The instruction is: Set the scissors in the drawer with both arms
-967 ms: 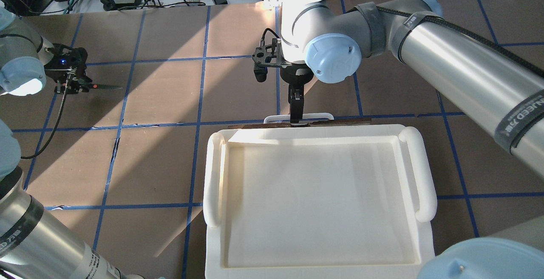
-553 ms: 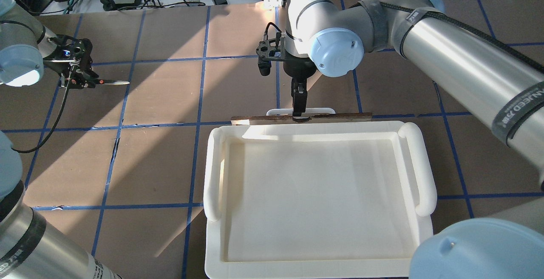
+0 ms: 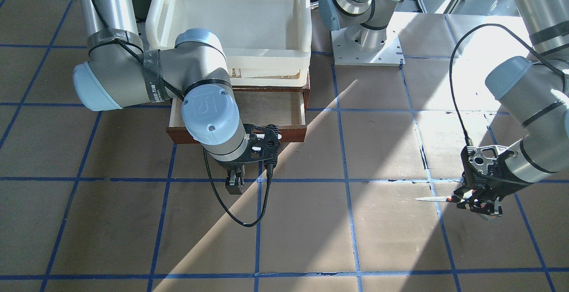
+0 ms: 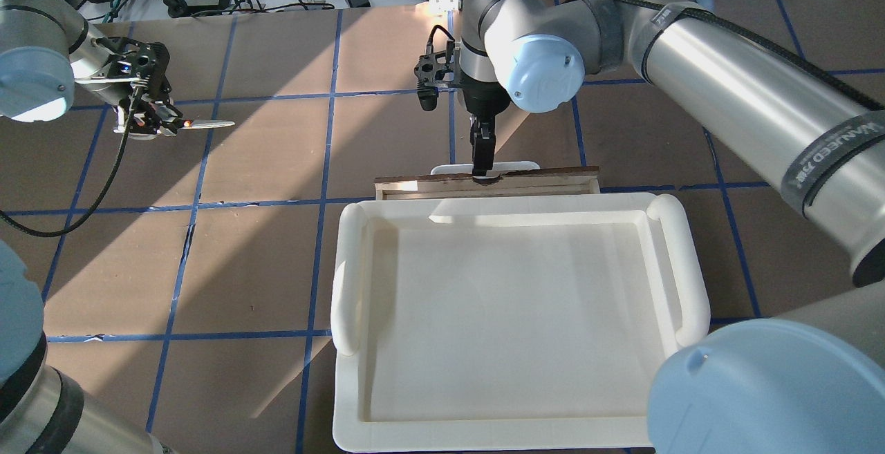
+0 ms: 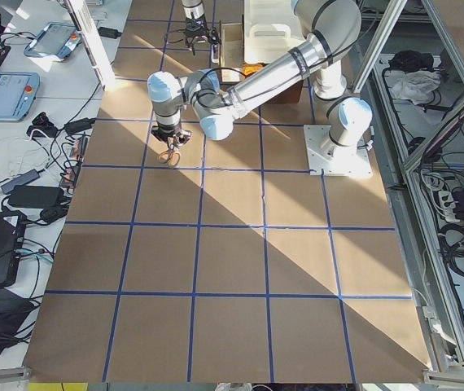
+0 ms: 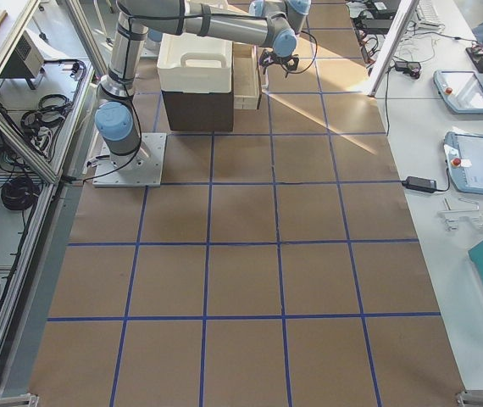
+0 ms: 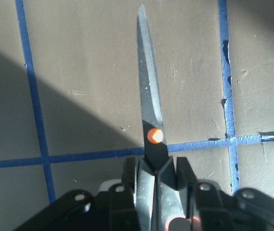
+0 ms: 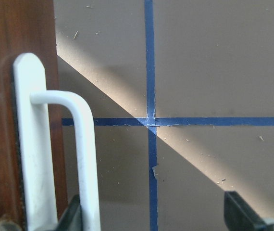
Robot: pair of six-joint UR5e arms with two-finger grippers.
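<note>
1. Locate the scissors (image 4: 204, 124). You find them in the left gripper (image 4: 148, 122), over the far left part of the table (image 4: 276, 164), well apart from the drawer (image 4: 553, 181).

2. Check the left jaws in the left wrist view. The left gripper (image 7: 157, 168) is pressed onto the scissors (image 7: 149, 115) at the handle end, just behind the orange pivot dot. One finger sits on each side of the dark shank. The blades lie together and project straight out past the fingertips. The handle loops are mostly hidden inside the gripper body.

3. Confirm in the front-facing view. The blades of the scissors (image 3: 438, 199) lie roughly level and point toward the middle of the table (image 3: 311, 221), away from the left gripper (image 3: 482, 203).

4. Check the drawer (image 3: 275, 105). It stands part-way open beneath the cream tray (image 3: 231, 56), with its pale plywood floor exposed.

5. Check the right jaws in the right wrist view. The right gripper (image 8: 154, 219) is spread wide. The drawer's white bar handle (image 8: 86, 144) lies between the fingers, right against one of them, and the other stands well clear. The jaws do not pinch the bar.

6. In the overhead view, the right gripper (image 4: 482, 160) points down at the middle of the handle (image 4: 515, 164).
</note>
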